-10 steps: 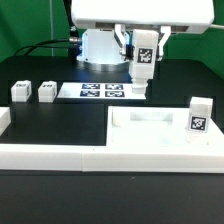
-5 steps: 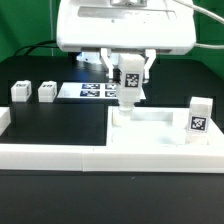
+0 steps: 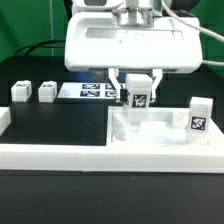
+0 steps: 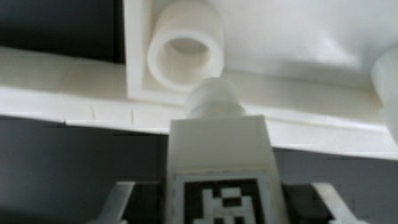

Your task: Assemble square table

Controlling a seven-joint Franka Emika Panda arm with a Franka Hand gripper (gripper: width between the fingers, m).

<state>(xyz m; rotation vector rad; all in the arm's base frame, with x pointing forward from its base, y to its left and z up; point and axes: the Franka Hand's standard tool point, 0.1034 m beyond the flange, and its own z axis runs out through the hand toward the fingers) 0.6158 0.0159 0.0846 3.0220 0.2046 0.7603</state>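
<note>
The two-finger gripper is clamped on a small white plastic leg with a tag. The leg's tip hangs near a round corner socket of the white square plastic tabletop.

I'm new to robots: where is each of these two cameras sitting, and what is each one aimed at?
Exterior view: off the arm, looking across the table and the tabletop; shows the arm's wrist and the gripper clamping a leg.
Wrist view: on the wrist, looking down along that leg toward a corner socket of the tabletop; only the gripper's sides show.
Shared: the held leg, the gripper and the tabletop.
</note>
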